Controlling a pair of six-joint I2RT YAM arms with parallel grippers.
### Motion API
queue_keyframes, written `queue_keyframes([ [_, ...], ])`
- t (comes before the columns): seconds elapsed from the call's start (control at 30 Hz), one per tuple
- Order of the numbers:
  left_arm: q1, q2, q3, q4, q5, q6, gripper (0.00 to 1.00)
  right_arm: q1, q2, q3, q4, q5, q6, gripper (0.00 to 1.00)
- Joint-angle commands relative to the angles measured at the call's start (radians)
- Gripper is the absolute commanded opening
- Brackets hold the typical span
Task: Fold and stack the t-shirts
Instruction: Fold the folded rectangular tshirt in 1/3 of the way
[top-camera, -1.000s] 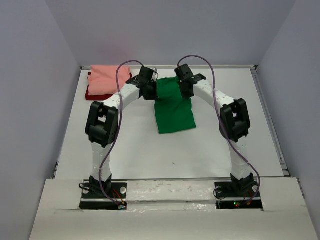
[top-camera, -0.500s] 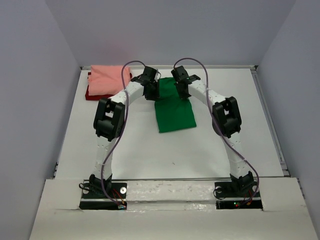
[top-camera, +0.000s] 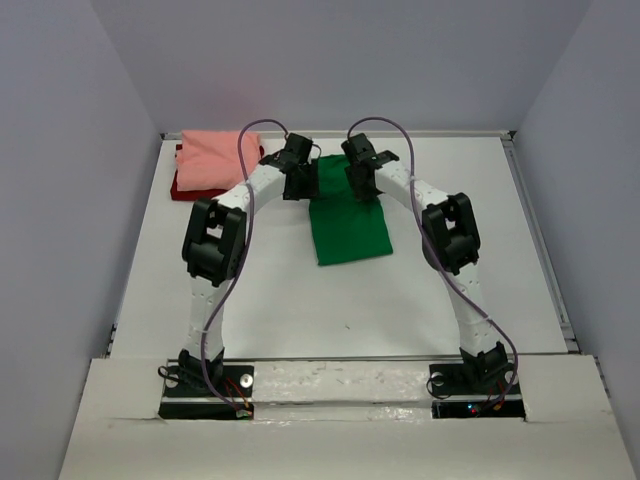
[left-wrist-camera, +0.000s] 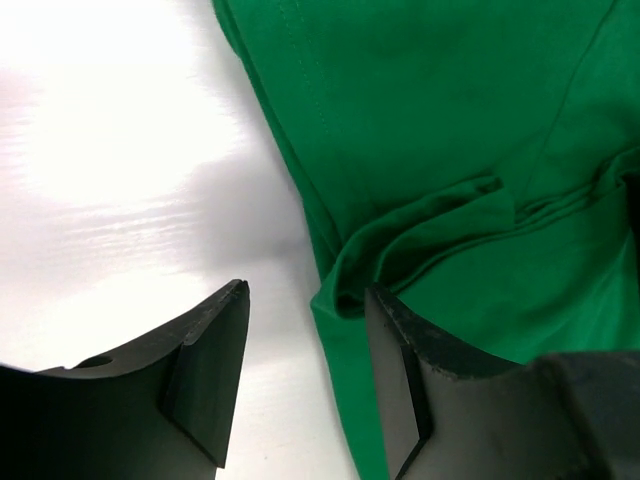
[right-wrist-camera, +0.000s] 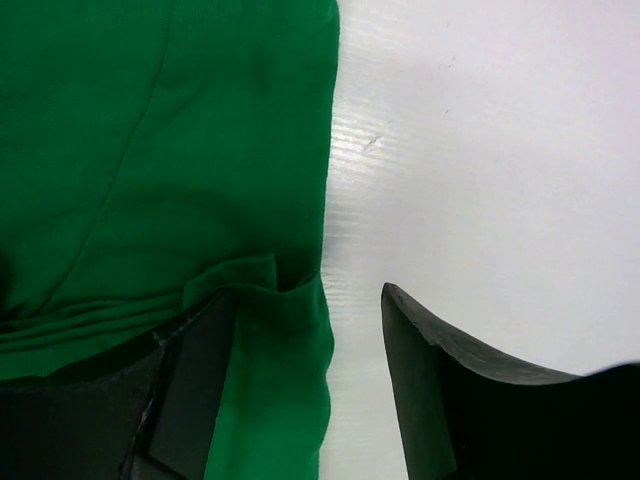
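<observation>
We list the green t-shirt (top-camera: 348, 225), folded at the middle of the bench (top-camera: 280, 290), side edges bunched beneath the parted, empty left gripper (left-wrist-camera: 307, 300) and right gripper (right-wrist-camera: 308, 295); risk: a rising finger snags a fold, undoing it.

- A folded t-shirt (top-camera: 348, 228) is laid flat on the bench (top-camera: 300, 300), midway between its left and right edges and nearer the far edge.
- Two more t-shirts are stacked at the far left corner, the upper t-shirt (top-camera: 210, 158) on the lower t-shirt (top-camera: 178, 188).
- The left fingers (left-wrist-camera: 200, 380) are spread astride the folded t-shirt's left edge.
- The right fingers (right-wrist-camera: 440, 400) are spread astride its right edge.
</observation>
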Motion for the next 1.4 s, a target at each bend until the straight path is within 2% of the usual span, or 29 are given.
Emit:
queue_keyframes([
  [0.0, -0.017, -0.176, -0.013, 0.025, -0.071, 0.017, 0.60, -0.001, -0.081, 0.073, 0.025, 0.041, -0.043, 0.66],
  [0.3, -0.028, -0.283, -0.090, 0.052, -0.016, 0.022, 0.59, -0.001, -0.199, 0.051, -0.016, 0.020, -0.023, 0.68],
  [0.33, -0.030, -0.288, -0.102, 0.060, -0.003, 0.021, 0.58, -0.001, -0.213, 0.029, -0.016, 0.001, -0.015, 0.67],
  [0.37, -0.028, -0.289, -0.115, 0.066, 0.030, 0.017, 0.51, -0.001, -0.239, 0.008, -0.016, -0.011, 0.005, 0.64],
  [0.4, -0.028, -0.286, -0.138, 0.078, 0.062, 0.012, 0.44, -0.001, -0.248, -0.014, -0.014, -0.029, 0.017, 0.59],
  [0.43, -0.028, -0.285, -0.148, 0.086, 0.082, 0.005, 0.32, -0.001, -0.257, -0.064, -0.014, -0.043, 0.028, 0.49],
  [0.47, -0.030, -0.273, -0.159, 0.095, 0.122, 0.000, 0.03, -0.001, -0.265, -0.089, -0.001, -0.059, 0.032, 0.09],
  [0.5, -0.030, -0.263, -0.165, 0.098, 0.141, -0.006, 0.00, -0.001, -0.267, -0.112, 0.002, -0.060, 0.038, 0.00],
  [0.73, -0.031, -0.179, -0.181, 0.172, 0.248, -0.049, 0.00, -0.001, -0.225, -0.195, 0.056, -0.160, 0.043, 0.00],
  [1.0, -0.033, -0.073, -0.089, 0.176, 0.265, -0.049, 0.00, -0.010, -0.143, -0.094, 0.061, -0.177, 0.014, 0.00],
  [1.37, -0.034, 0.016, -0.027, 0.167, 0.268, -0.048, 0.00, -0.049, -0.093, -0.034, 0.059, -0.192, -0.008, 0.00],
])
